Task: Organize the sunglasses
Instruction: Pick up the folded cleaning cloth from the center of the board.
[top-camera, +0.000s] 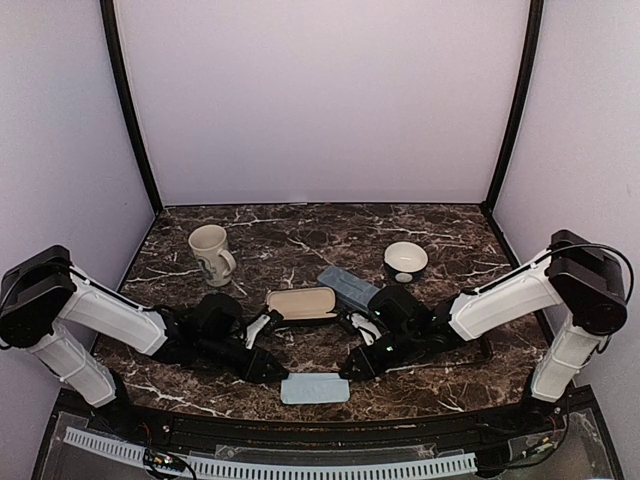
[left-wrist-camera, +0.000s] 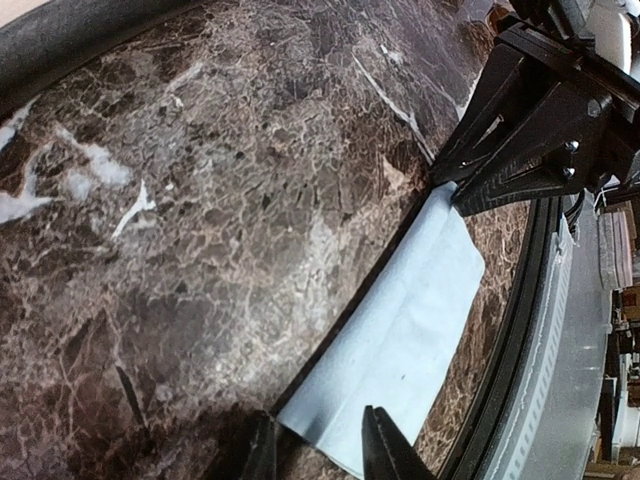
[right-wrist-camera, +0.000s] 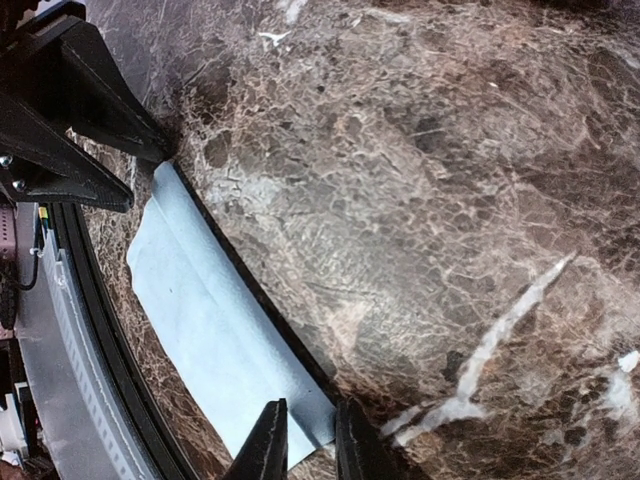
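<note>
No sunglasses show in any view. A light blue cloth (top-camera: 315, 388) lies flat near the table's front edge, between my two grippers. My left gripper (top-camera: 278, 372) is open, and its fingertips straddle the cloth's left end (left-wrist-camera: 400, 340). My right gripper (top-camera: 352, 372) is narrowly open around the cloth's right corner (right-wrist-camera: 210, 330). A thin dark strip runs along the cloth's far edge; I cannot tell what it is. An open black oblong case (top-camera: 302, 303) with a beige inside lies behind the grippers. A blue-grey rectangular case (top-camera: 347, 285) lies at its right end.
A cream mug (top-camera: 210, 253) stands at the back left and a white bowl (top-camera: 405, 260) at the back right. The table's black front rail (top-camera: 300, 440) runs just below the cloth. The opposite gripper shows in the left wrist view (left-wrist-camera: 540, 120) and the right wrist view (right-wrist-camera: 60, 110).
</note>
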